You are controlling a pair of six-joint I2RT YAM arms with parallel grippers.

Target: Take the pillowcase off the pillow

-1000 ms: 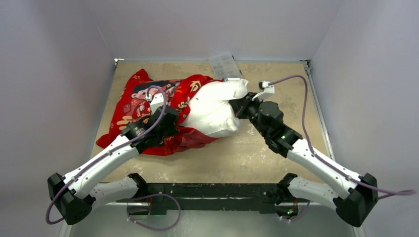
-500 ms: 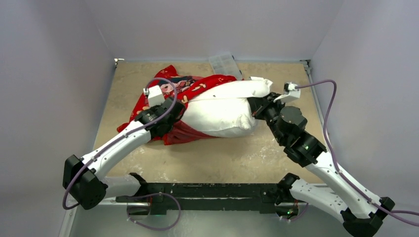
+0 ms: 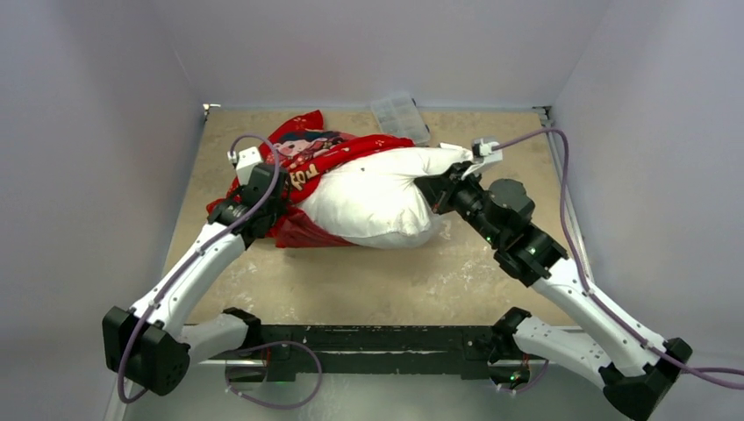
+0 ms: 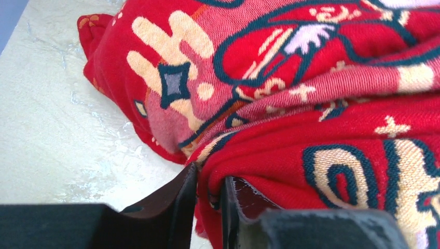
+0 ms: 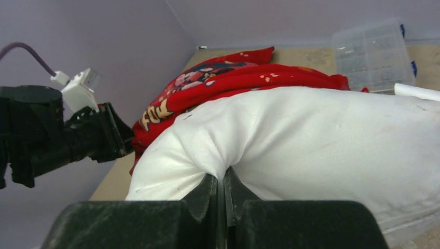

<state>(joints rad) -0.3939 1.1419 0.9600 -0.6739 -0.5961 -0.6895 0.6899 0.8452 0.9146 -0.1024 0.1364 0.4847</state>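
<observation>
The red printed pillowcase [image 3: 307,158] is bunched over the left end of the white pillow [image 3: 377,197], most of which lies bare in the middle of the table. My left gripper [image 3: 274,209] sits at the cover's near-left edge. In the left wrist view a fold of the pillowcase [image 4: 311,104] fills the narrow gap between the jaws of that gripper [image 4: 209,192]. My right gripper [image 3: 432,189] pinches the pillow's right end. The right wrist view shows it [image 5: 224,181] shut on a tuck of pillow [image 5: 311,140], with the pillowcase [image 5: 223,78] behind.
A clear plastic compartment box [image 3: 399,116] lies at the back edge, just behind the pillow, and shows again [image 5: 371,54] in the right wrist view. Grey walls enclose the tan table [image 3: 351,281] on three sides. The left arm's wrist [image 5: 52,135] is at the far left.
The left gripper has drawn the pillowcase leftward and back, baring more pillow. The right gripper swung right with the pillow, then came back a little left.
</observation>
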